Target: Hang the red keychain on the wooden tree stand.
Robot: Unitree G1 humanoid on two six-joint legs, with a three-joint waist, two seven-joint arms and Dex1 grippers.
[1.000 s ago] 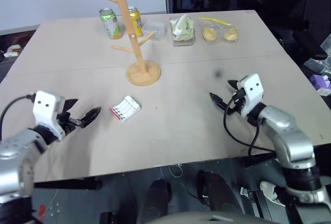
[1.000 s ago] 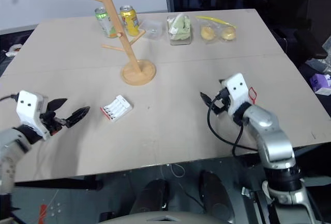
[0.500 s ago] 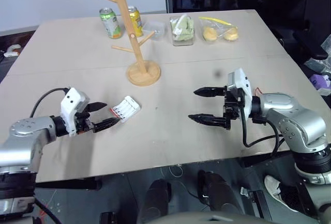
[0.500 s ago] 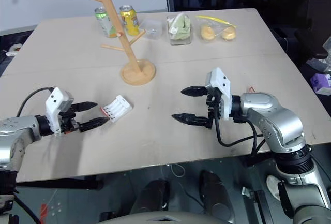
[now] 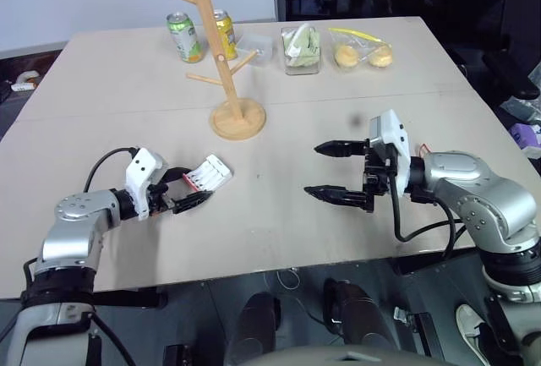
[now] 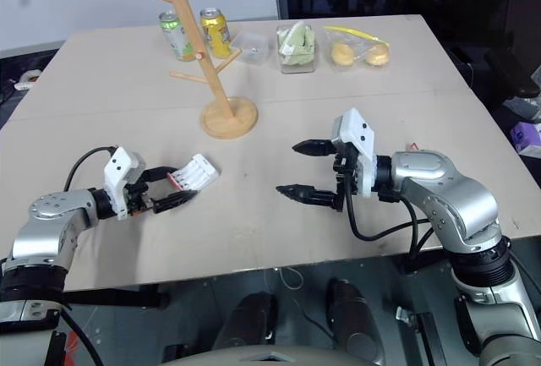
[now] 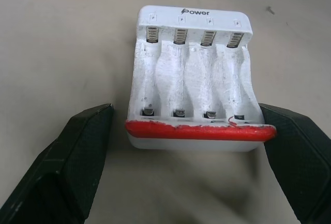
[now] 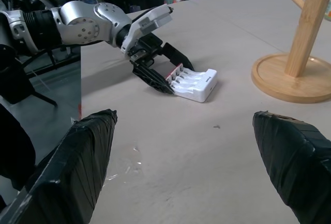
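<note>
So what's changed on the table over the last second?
The left hand reached forward to the white battery charger; its open fingers now sit either side of the red-edged end, not gripping. The right hand swung in from the table's right side and turned to point across it, fingers open. The charger, wooden tree stand and cans stayed put.

Wooden tree stand top just below head view's upper edge. Contents of clear bags at counter's far edge look like round yellow buns. Red keychain's form could not be told.
</note>
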